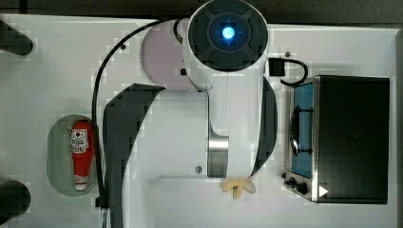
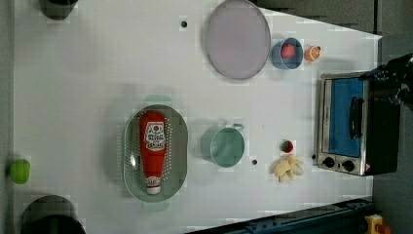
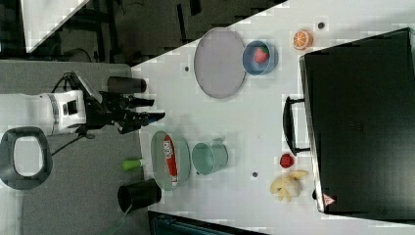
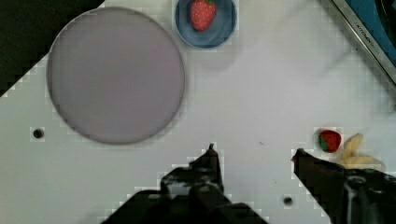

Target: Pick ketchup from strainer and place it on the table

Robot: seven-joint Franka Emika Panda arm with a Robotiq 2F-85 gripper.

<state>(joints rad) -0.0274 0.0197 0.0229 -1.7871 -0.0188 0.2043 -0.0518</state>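
- The gripper [image 3: 155,116] hangs high over the middle of the white table top, its dark fingers apart with nothing between them.
- Just at eight o'clock from it sits the pale green strainer [image 3: 157,161], with the red ketchup [image 3: 169,155] lying flat inside.
- Beside the strainer at three o'clock, the green cup [image 3: 209,157].
- At the cup's twelve o'clock, the greyish plate [image 3: 219,62]; at the plate's three o'clock, a blue bowl [image 3: 249,66] holding a strawberry [image 3: 262,55].
- A black oven [image 3: 359,122] fills the table's three o'clock side, an orange slice [image 3: 303,39] at its eleven o'clock corner.
- At the oven's seven o'clock corner, a second strawberry [image 3: 287,160] above a banana [image 3: 288,186].
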